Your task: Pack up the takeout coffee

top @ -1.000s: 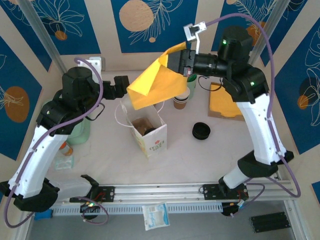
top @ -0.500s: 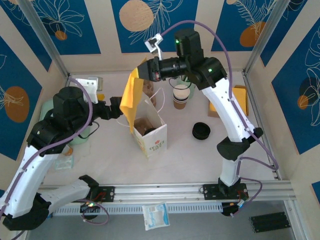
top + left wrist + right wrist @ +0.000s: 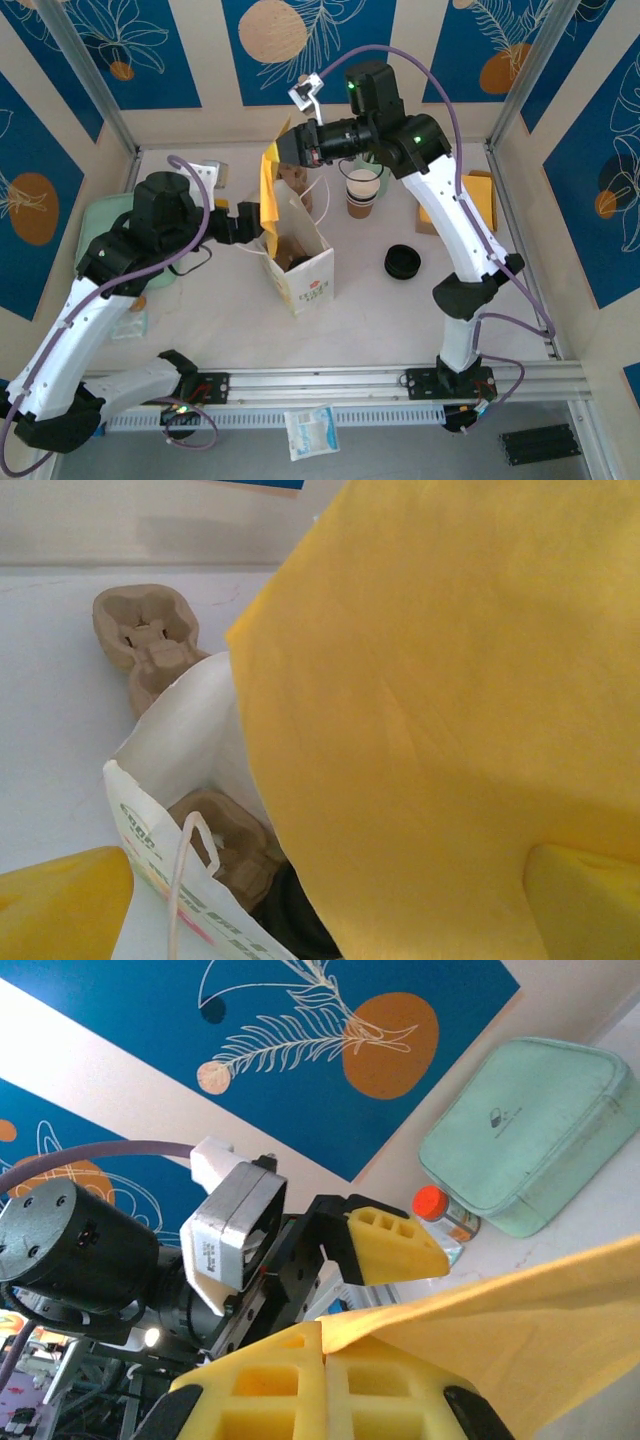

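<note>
Lowering the yellow napkin (image 3: 450, 710) into the paper bag (image 3: 305, 278) is, in my judgement, the step in hand.

Findings: my right fingers (image 3: 255, 1385) are pressed together on the napkin's top edge. The sheet hangs edge-on at the bag's back-left rim, partly over the mouth. My left fingers (image 3: 60, 905) stand wide apart and hold nothing. They sit just beside the bag's left wall, with the napkin directly ahead of them. The takeout coffee (image 3: 300, 928) appears to sit low inside the bag next to a pulp carrier (image 3: 225, 845). I see just a dark rounded patch there, so I take it for the lid rather than confirm it.

Recommendations: I would bring the sheet's lower edge inside the rim before descending. It looks wider than the mouth and could fold down the outside or catch the handle (image 3: 190, 845). I would use the left fingers, if at all, to steady the wall, as the bag looks light and may tip. I would release only once most of the sheet is below the rim.
</note>
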You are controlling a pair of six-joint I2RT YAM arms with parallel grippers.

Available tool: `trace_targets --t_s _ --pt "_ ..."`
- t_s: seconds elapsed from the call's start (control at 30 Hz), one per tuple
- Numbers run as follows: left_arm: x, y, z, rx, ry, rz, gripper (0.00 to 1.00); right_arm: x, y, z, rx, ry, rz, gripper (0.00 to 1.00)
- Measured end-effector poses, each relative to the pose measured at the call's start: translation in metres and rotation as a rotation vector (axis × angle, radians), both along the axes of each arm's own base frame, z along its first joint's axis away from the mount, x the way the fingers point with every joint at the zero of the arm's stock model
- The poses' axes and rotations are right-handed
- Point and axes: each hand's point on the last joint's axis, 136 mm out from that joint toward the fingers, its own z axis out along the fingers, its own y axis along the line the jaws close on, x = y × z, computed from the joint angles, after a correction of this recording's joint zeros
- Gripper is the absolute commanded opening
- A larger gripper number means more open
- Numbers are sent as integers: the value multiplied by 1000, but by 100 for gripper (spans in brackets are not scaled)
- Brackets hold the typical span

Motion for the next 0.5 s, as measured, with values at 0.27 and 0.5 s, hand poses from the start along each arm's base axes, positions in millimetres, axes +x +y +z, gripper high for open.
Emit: trace_targets --t_s 0.27,0.5 --pt "1 -6 -5 -7 17 -20 100 8 0 -18 -32 29 -3 0" --pt "3 -10 -18 -12 50 -23 99 11 5 -52 -89 103 6 0"
